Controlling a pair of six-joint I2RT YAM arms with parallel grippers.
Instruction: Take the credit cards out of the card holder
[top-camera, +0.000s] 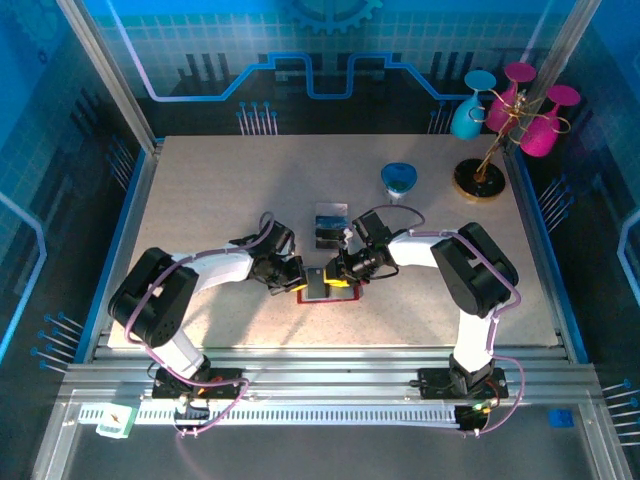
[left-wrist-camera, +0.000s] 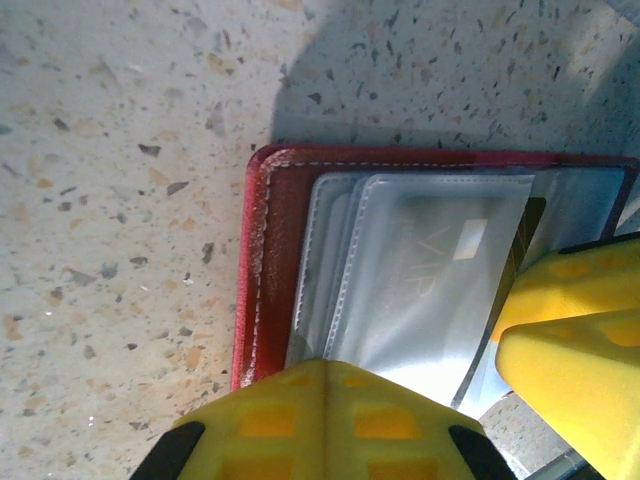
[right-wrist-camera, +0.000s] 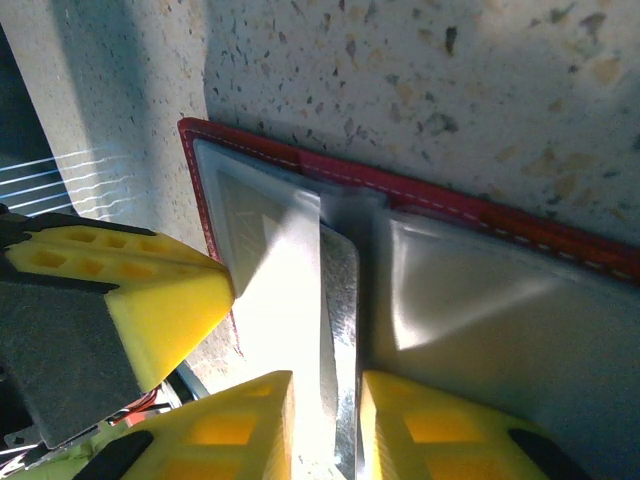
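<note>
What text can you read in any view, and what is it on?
No text is legible.
Faint mark on the pocket in the wallet: too blurred to read.
Print on the loose card: too small to read.
The tag, near left: too small to read.

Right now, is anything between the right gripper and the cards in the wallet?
Nothing loose. The right gripper straddles a thin edge in the wallet; whether that is a card or just a grey pocket is unclear. The left gripper presses the wallet beside it, not in between.
</note>
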